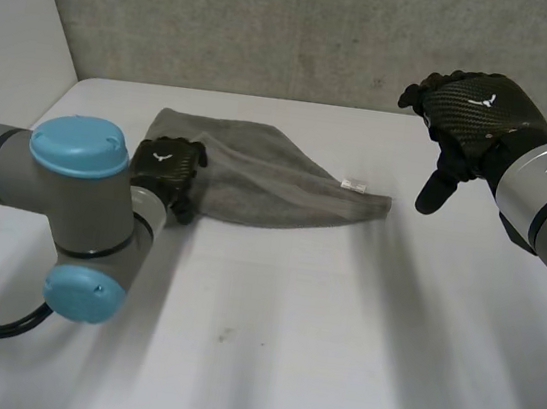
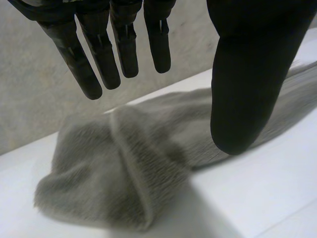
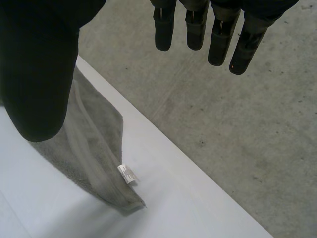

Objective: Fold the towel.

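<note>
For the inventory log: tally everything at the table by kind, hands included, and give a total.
Grey towel: 1
White label on the towel: 1
Black hands: 2, left hand and right hand, both open
Total: 4

Bright, even light throughout. White table [image 1: 317, 331] near washed out, no hard glare. Soft highlights on top of left arm's light-blue cap [image 1: 77, 146] and on glossy back of right hand [image 1: 483, 106]: light from above. Towel [image 1: 267, 178] casts thin soft shadow on table along near edge. Against lit grey wall [image 2: 29, 99], right hand reads as dark shape.
</note>
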Action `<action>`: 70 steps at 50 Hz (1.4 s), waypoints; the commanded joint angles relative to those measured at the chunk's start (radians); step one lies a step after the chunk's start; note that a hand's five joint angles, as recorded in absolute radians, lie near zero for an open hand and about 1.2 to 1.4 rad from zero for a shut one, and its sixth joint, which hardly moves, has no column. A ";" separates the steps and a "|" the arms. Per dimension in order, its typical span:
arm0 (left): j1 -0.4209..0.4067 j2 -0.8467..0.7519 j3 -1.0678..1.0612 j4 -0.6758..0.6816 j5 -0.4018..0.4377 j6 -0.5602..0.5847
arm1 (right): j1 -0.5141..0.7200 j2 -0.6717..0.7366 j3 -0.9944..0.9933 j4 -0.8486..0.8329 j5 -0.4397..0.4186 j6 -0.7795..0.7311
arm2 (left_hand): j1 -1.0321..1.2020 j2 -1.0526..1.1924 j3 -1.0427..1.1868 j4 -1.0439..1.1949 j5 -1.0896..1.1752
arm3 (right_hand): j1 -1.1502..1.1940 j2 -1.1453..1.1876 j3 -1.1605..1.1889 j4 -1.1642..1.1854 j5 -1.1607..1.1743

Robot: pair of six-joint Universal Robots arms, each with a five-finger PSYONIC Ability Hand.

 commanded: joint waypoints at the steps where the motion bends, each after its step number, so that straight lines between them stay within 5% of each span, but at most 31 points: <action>1: 0.079 -0.133 0.120 -0.006 0.019 -0.001 | 0.003 0.007 0.009 -0.001 0.004 0.000 | 0.059 0.066 0.065 0.067 0.069 | -0.038 -0.061 -0.040 -0.060 -0.052; 25: 0.113 -0.282 0.294 -0.092 0.071 -0.001 | 0.003 0.033 0.013 -0.001 0.007 -0.001 | 0.270 0.277 0.276 0.279 0.280 | -0.038 -0.061 -0.040 -0.060 -0.052; 27: 0.113 -0.282 0.294 -0.092 0.081 -0.001 | 0.003 0.033 0.013 -0.001 0.009 -0.001 | 0.341 0.348 0.347 0.349 0.351 | -0.038 -0.061 -0.040 -0.060 -0.052; 31: 0.111 -0.270 0.290 -0.091 0.087 -0.003 | 0.003 0.033 0.013 -0.001 0.009 -0.003 | 0.929 0.936 0.934 0.937 0.938 | -0.038 -0.061 -0.040 -0.060 -0.052; 38: 0.085 -0.230 0.267 -0.098 0.085 -0.004 | 0.003 0.035 0.012 -0.001 0.013 -0.018 | 0.931 0.938 0.937 0.939 0.940 | -0.038 -0.061 -0.040 -0.060 -0.052; 46: -0.061 -0.150 0.176 -0.150 0.088 -0.013 | -0.020 0.020 -0.020 -0.001 0.015 -0.047 | 0.931 0.938 0.937 0.939 0.940 | -0.038 -0.061 -0.040 -0.060 -0.052; 56: -0.398 -0.112 0.130 -0.132 0.093 -0.016 | -0.106 -0.002 -0.053 0.007 0.004 -0.047 | 0.931 0.938 0.937 0.939 0.940 | -0.038 -0.061 -0.040 -0.060 -0.052; 64: -0.527 -0.162 0.176 -0.043 0.094 -0.018 | -0.109 -0.010 -0.044 0.011 0.003 -0.049 | 0.931 0.938 0.937 0.939 0.940 | -0.038 -0.061 -0.040 -0.060 -0.052; 70: -0.542 -0.167 0.176 -0.018 0.104 -0.023 | -0.106 -0.010 -0.036 0.017 0.001 -0.049 | 0.931 0.938 0.937 0.939 0.940 | -0.038 -0.061 -0.040 -0.060 -0.052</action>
